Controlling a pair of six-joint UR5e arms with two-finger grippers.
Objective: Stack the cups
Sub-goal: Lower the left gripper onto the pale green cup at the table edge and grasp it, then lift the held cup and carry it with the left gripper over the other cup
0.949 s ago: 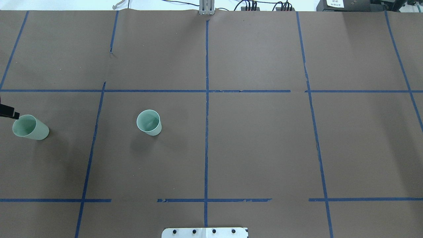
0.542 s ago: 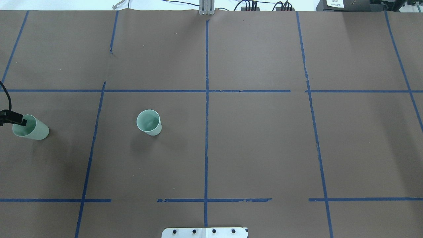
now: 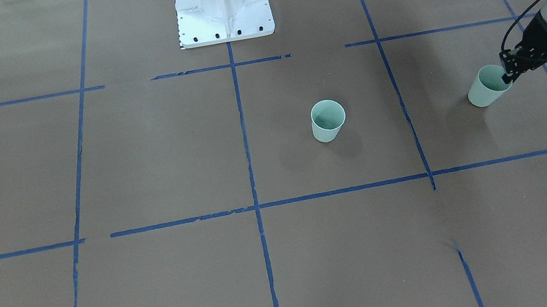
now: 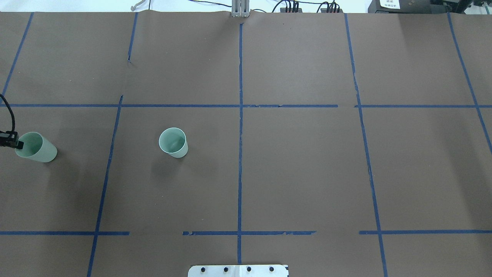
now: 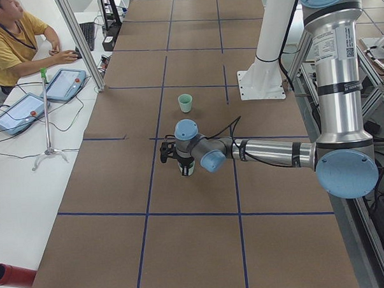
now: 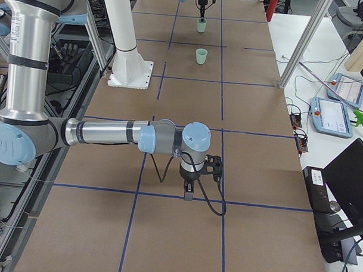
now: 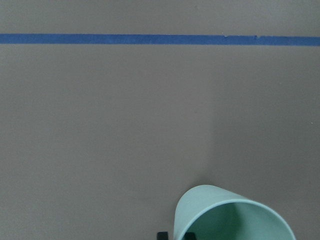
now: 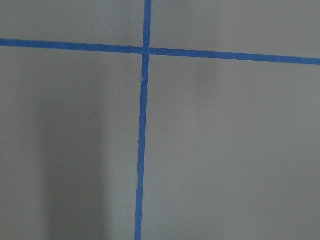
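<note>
Two pale mint-green cups stand on the brown table. One cup (image 4: 173, 142) stands upright and alone left of centre; it also shows in the front view (image 3: 328, 120). The other cup (image 4: 38, 148) is at the table's far left, also in the front view (image 3: 485, 88) and at the bottom of the left wrist view (image 7: 235, 217). My left gripper (image 3: 506, 78) is at this cup's rim, one finger inside and one outside, pinching the wall. My right gripper (image 6: 188, 193) hangs over bare table far to the right, and I cannot tell its state.
Blue tape lines (image 4: 240, 154) divide the table into squares. The white robot base (image 3: 222, 5) stands at the near edge. An operator and tablets (image 5: 18, 110) are beyond the far edge. The right wrist view shows only paper and tape.
The left gripper's visible finger came in over the far-left cup's mouth, then drew back to its rim. The cup shifted very slightly. The other cup has not moved.
</note>
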